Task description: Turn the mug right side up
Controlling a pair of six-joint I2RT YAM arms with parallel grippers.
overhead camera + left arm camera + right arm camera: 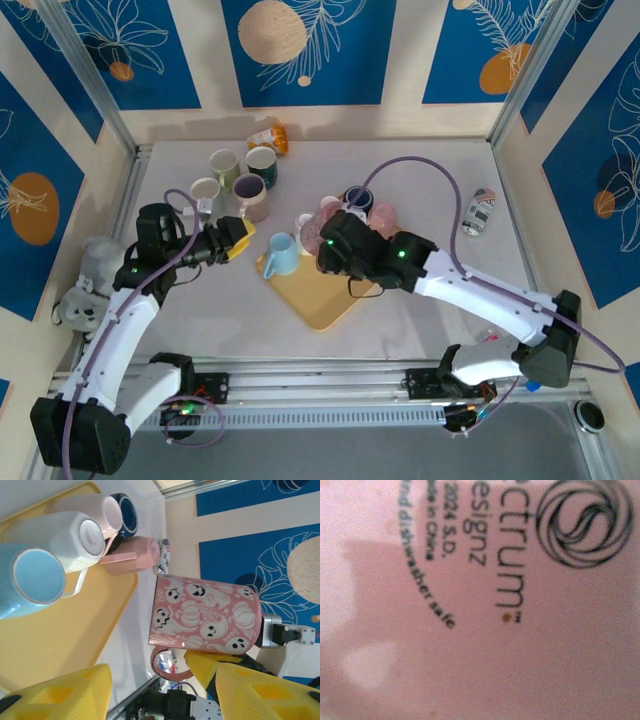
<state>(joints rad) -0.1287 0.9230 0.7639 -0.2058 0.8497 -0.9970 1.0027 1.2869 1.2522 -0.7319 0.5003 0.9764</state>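
Right wrist view sits hard against the flat underside of a pale pink mug (470, 645), base turned to the lens, so I judge the mug not yet upright. In the top view the right end effector (328, 240) is above the cluster of mugs at the far corner of the yellow tray (325, 305), holding the mug in the air. Its jaws are closed on the mug. The step in hand looks like moving the lifted mug for the flip. To do it well, the grip should be firm on the wall or rim while moving. The mug should then be kept clear of the white mug (65, 535) and the light blue mug (281, 255), rolled a half turn at the wrist, and set base first on a bare part of the tray or the surface (420, 170). The left end effector (236, 240) hangs part open and empty just beside the tray's left corner, near a pink ghost-print mug (205, 612). The task mug's base is smooth, glossy pink, printed with a dark swirl logo and curved small text including "dishwasher safe". Glazed like this, it is probably slippery.
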